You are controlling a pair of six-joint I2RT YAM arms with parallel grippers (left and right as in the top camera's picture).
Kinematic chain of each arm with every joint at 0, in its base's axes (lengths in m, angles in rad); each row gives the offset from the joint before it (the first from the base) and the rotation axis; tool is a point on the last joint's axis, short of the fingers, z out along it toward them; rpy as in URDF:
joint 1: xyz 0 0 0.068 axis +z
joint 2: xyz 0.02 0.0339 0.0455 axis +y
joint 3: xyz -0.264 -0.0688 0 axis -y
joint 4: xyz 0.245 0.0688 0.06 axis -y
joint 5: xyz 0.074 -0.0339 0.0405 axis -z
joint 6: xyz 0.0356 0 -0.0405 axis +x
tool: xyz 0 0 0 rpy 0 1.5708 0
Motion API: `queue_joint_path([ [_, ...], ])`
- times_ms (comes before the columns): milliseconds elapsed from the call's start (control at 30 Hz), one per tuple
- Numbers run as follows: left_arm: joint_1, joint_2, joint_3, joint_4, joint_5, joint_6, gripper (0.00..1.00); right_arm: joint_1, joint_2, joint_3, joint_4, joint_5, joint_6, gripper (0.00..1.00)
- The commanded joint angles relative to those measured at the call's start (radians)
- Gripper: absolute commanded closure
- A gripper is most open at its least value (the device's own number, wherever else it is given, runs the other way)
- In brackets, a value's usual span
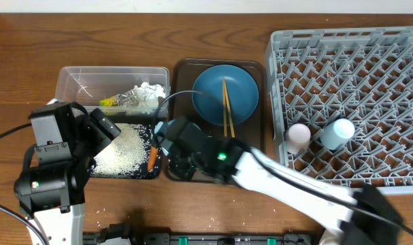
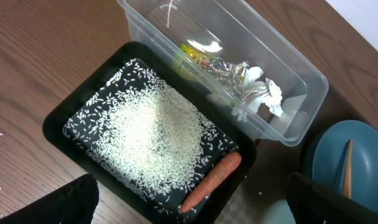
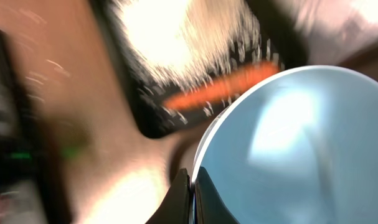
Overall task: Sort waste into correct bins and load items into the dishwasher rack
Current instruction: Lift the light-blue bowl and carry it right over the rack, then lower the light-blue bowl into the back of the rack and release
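**Bowl rim pinched by the right gripper beside the black tray**

In the overhead view the right gripper is hidden under the right arm (image 1: 288,180), which is stretched across to the near left corner of the brown serving tray (image 1: 186,71); little of the bowl is seen there. In the blurred right wrist view the pale blue bowl (image 3: 301,143) is shown large; its rim is pinched between the two close-set fingers of the right gripper (image 3: 192,186); the carrot (image 3: 223,90) is seen just past the bowl's edge, inside the black tray (image 3: 126,93). Whether the bowl is lifted or resting cannot be told.

The left wrist view is the sharp one; rice (image 2: 145,137) is spread over the black tray; crumpled paper (image 2: 260,93) and a wrapper (image 2: 198,59) are seen in the clear tub (image 2: 301,74). The fingers (image 2: 70,202) of the left gripper (image 1: 104,128) are set wide apart above the tray.

Only from overhead are the rack (image 1: 369,61), the white-pink cup (image 1: 299,136) and the light blue cup (image 1: 337,133) inside it shown; the chopsticks (image 1: 226,109) are laid across the blue plate (image 1: 209,95) on the brown tray.
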State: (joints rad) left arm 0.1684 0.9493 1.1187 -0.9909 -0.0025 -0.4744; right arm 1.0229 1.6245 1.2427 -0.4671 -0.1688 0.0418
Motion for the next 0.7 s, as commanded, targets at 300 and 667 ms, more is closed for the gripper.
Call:
queue_joint_path([
  [300,0.005,0.004,0.005,-0.003,-0.001,-0.002,0.02,-0.566,-0.543,0.027,-0.037,-0.304,-0.029,0.99],
  [667,0.005,0.004,0.005,-0.003,-0.001,-0.002,0.01,-1.264,-0.473,0.027,-0.013,-1.096,0.01,0.99],
])
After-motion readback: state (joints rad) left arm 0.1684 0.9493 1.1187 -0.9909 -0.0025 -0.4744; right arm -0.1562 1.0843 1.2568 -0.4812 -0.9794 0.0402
